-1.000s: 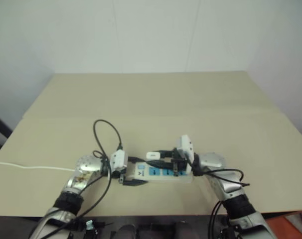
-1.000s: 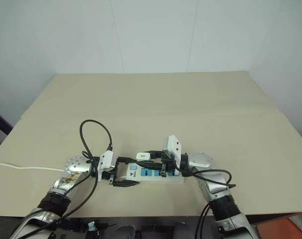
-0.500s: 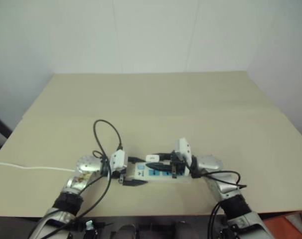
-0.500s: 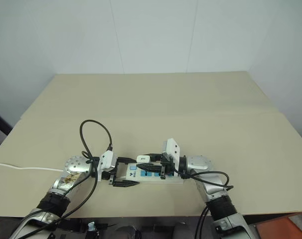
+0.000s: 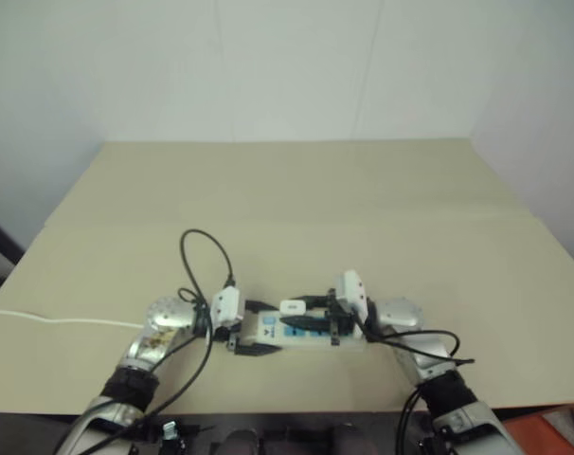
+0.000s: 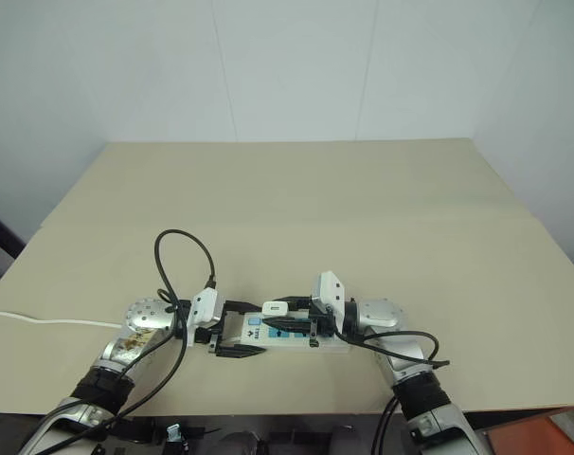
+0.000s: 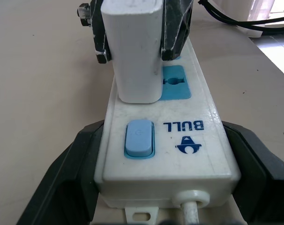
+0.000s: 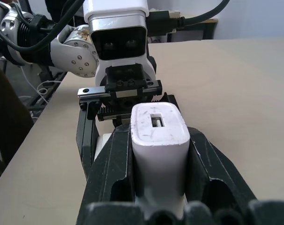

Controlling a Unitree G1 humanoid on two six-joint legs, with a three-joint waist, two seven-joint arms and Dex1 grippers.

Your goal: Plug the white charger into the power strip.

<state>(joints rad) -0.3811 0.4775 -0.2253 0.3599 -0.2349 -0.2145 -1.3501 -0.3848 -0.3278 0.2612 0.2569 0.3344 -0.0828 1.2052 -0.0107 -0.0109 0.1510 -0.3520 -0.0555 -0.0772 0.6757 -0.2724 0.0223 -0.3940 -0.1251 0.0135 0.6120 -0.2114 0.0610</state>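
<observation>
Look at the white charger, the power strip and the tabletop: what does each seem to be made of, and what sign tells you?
White charger: probably hard plastic, smooth satin, faintly scuffed.
Power strip: glossy white moulded plastic, judging by highlights; blue sockets, printed logo.
Tabletop: matte beige, no glare; maybe laminate or board, unclear.

My test room or lab: a bare beige table (image 6: 363,209) before plain white wall panels (image 6: 287,66) at my twelve o'clock, without household furnishings.
</observation>
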